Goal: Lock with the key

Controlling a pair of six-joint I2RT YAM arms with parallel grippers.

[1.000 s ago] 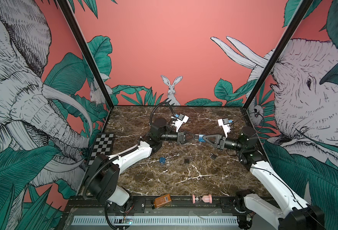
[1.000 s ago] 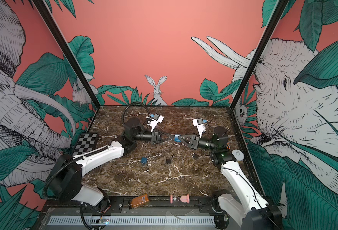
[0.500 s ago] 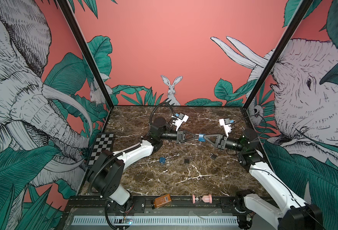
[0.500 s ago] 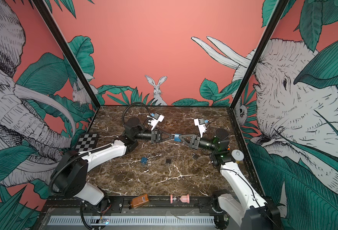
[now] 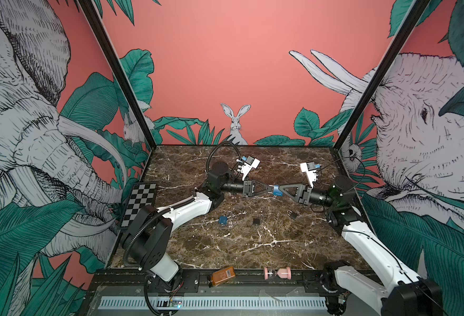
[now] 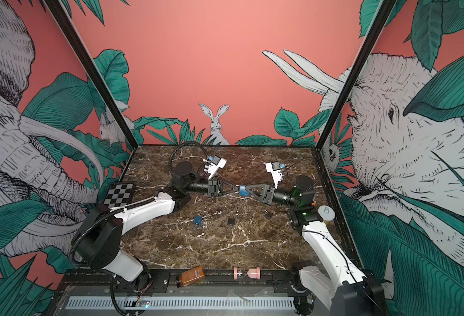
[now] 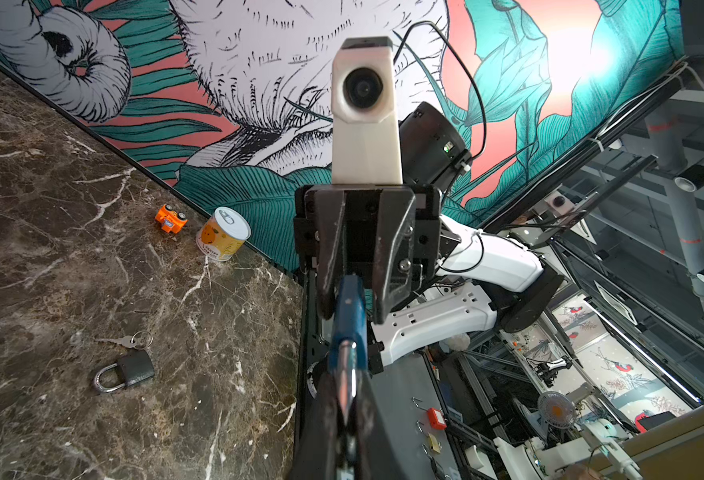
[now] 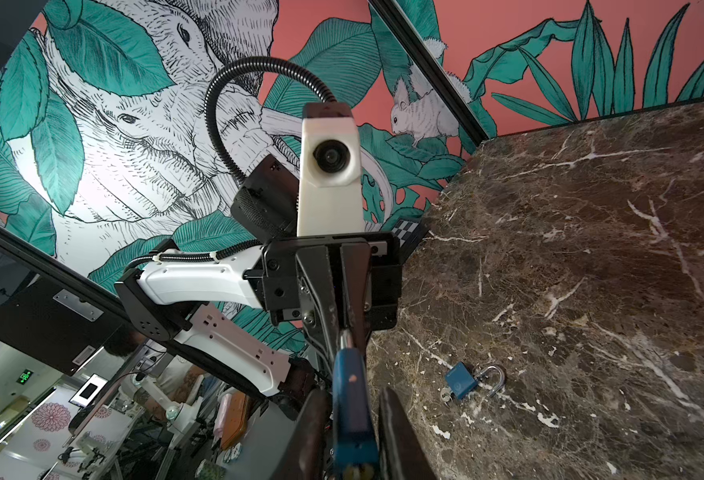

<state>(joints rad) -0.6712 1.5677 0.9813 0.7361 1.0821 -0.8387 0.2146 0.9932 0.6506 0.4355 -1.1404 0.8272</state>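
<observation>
At the front rail, an amber bottle [image 5: 222,276] and a pink hourglass [image 5: 277,273] are seen lying on their sides. Further in, on the bench [image 5: 252,246], a spare blue padlock [image 5: 223,220], a small black block [image 5: 257,221] and a dark padlock [image 5: 292,214] are spread in a loose row, with a key ring [image 7: 134,340] lying just beside the dark one. Beyond them, the blue padlock [image 5: 276,190] is held clear of the surface. Its body is clamped by the right pincer [image 5: 280,190]. A thin metal piece [image 7: 348,374] at its end is pinched in the tightly closed left pincer [image 5: 271,188]; whether that piece is key or shackle cannot be told. The two pincers are met tip to tip.
</observation>
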